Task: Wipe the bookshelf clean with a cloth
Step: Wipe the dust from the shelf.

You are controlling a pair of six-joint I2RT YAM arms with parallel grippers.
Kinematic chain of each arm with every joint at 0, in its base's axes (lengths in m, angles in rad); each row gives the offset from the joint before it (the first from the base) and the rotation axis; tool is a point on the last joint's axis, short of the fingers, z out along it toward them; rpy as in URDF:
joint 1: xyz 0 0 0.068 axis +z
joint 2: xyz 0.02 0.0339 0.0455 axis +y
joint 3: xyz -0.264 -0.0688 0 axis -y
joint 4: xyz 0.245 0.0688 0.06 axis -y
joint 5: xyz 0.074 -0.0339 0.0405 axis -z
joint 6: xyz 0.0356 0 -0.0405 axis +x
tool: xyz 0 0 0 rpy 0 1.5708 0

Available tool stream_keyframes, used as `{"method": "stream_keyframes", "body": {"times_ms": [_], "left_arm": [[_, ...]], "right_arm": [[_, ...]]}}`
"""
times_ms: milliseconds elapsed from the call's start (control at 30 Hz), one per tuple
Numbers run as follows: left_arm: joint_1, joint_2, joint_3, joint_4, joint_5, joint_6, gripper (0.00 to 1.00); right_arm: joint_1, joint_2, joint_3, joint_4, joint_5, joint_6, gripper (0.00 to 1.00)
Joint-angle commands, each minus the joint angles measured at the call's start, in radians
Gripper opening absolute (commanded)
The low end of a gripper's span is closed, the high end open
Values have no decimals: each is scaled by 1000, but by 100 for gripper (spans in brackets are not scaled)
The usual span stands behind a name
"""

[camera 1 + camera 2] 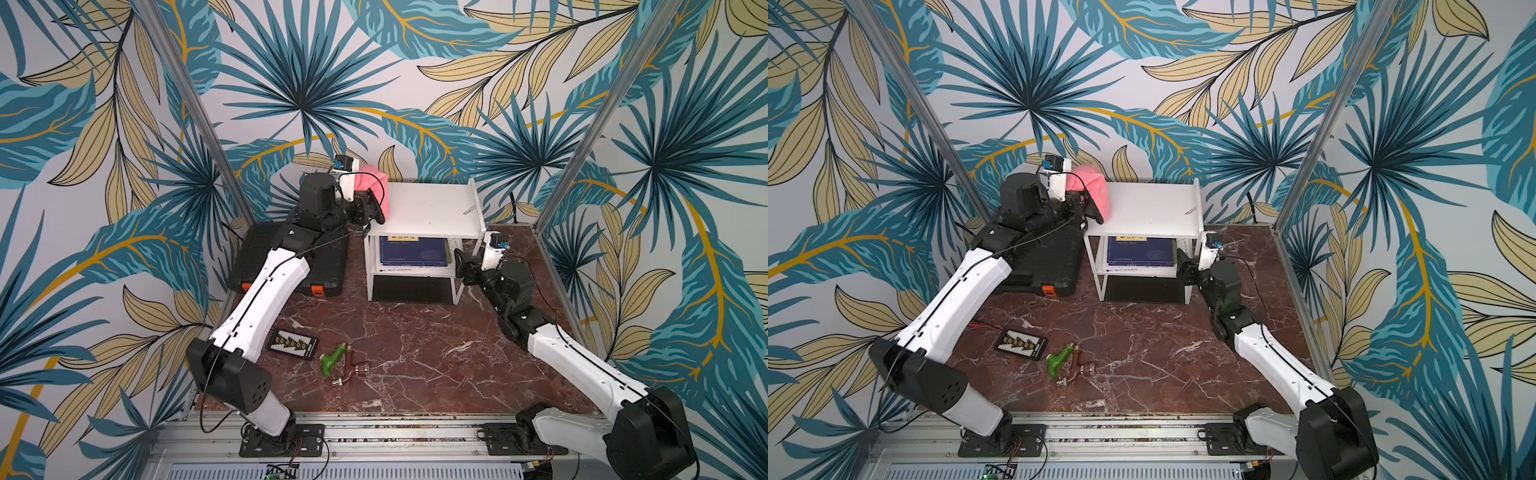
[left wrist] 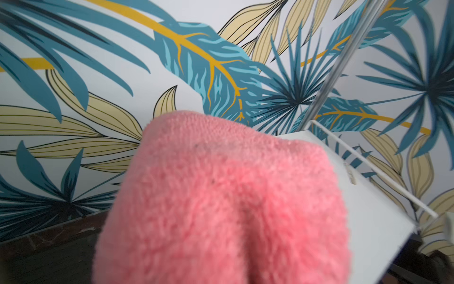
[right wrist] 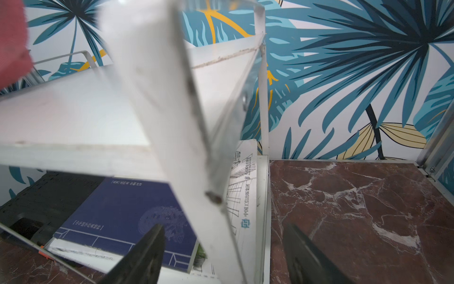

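Two grippers: your left gripper, clamped on the cloth at the bookshelf's left edge, should sweep across; right gripper jaws apart.

light: bright, even | shadows: soft | blur: cloth close-up, wrist view

Top views look down from the front; wrist cameras closely share the bookshelf.
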Motion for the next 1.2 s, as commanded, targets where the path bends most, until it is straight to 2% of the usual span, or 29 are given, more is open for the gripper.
{"method": "stream_keyframes", "body": {"times_ms": [0,67,200,300,367,467,567,667,767,1033,1100,1167], "left_arm": [[5,-35,-112,109,-15,-39,0],[6,-2,-77,106,-43,-21,0],[8,158,104,62,-94,22,0],[5,146,131,58,-63,-4,0],[-6,56,43,101,-65,-25,0],[-14,-156,-197,190,-89,-61,0],[-19,-376,-412,189,-108,-73,0],[-19,-508,-596,238,-84,-131,0],[-20,-513,-661,286,-11,-152,0],[-20,-305,-579,267,26,-116,0],[-21,-304,-622,258,-16,-136,0],[-21,-334,-728,281,-56,-195,0]], "right_arm": [[0,-7,-30,-3,15,23,78],[1,-2,-29,0,12,31,78],[1,3,-10,5,5,43,78],[0,2,-5,13,3,53,78],[0,1,-8,14,1,55,78],[0,1,-13,13,3,59,78],[1,5,-14,11,9,54,79],[1,8,-12,11,22,51,79],[1,11,-8,17,33,47,79],[0,12,-13,22,46,50,79],[1,12,-22,22,49,52,79],[1,13,-33,26,56,55,79]]}}
